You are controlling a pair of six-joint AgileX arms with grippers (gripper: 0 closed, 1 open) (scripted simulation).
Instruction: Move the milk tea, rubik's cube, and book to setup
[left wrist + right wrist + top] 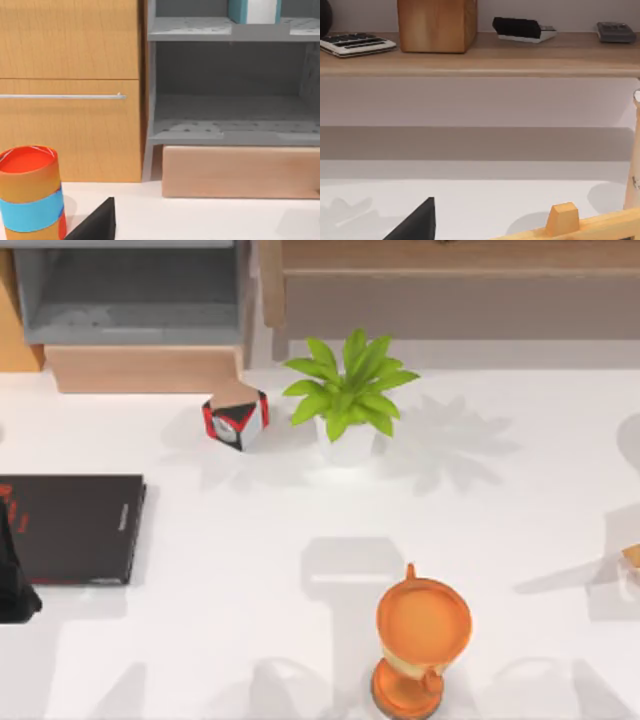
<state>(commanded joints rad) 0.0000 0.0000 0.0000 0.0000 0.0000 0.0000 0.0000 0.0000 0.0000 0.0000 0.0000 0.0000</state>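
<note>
Standing on the grey shelf (190, 27) (upper tier), the book (252, 11).

I see a white tabletop (220, 570) under even, soft light, with faint grey shadows spread across it. At its far edge on the left stands a grey shelf unit (230, 75) on a pale wooden base (240, 172), beside a wooden cabinet (70, 90) with a thin metal handle (62, 96). To the right runs a long wooden shelf (480, 62) against a plain pale wall (480, 100).
</note>
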